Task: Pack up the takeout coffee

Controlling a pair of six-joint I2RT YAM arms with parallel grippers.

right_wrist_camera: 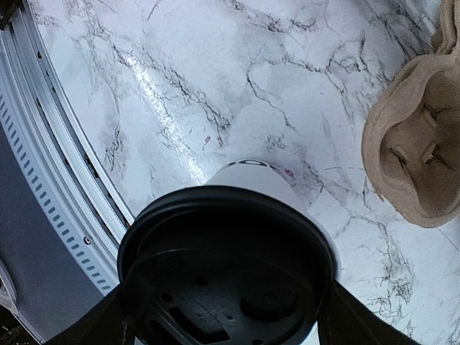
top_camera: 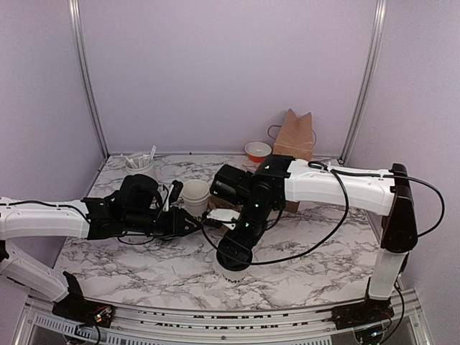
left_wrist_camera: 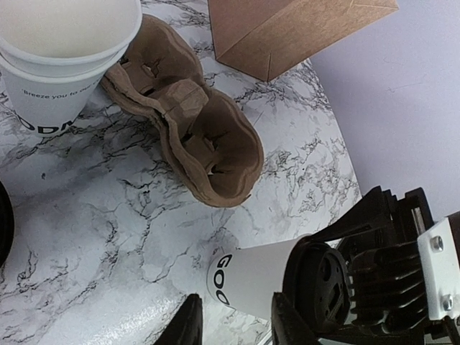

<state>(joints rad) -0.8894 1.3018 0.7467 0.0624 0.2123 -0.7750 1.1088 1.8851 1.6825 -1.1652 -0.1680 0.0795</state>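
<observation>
Evidently the right gripper (right_wrist_camera: 224, 320) is clamping the takeout coffee's lid, needing a level press down onto the cup's rim.

The lidless white cup (left_wrist_camera: 50, 100) reads "Breeze you to m" above "ODN" (both cut off); the takeout coffee (left_wrist_camera: 248, 277) shows "GOO".

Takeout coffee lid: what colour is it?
The lid of the takeout coffee is black; the right wrist view shows it best.

Near-left table (top_camera: 136, 269) corner bare marble; stacked lidless cups (top_camera: 195, 195), cup carrier (left_wrist_camera: 187, 122) crowd centre; paper bag (top_camera: 293, 135) blocks far-right corner.
</observation>
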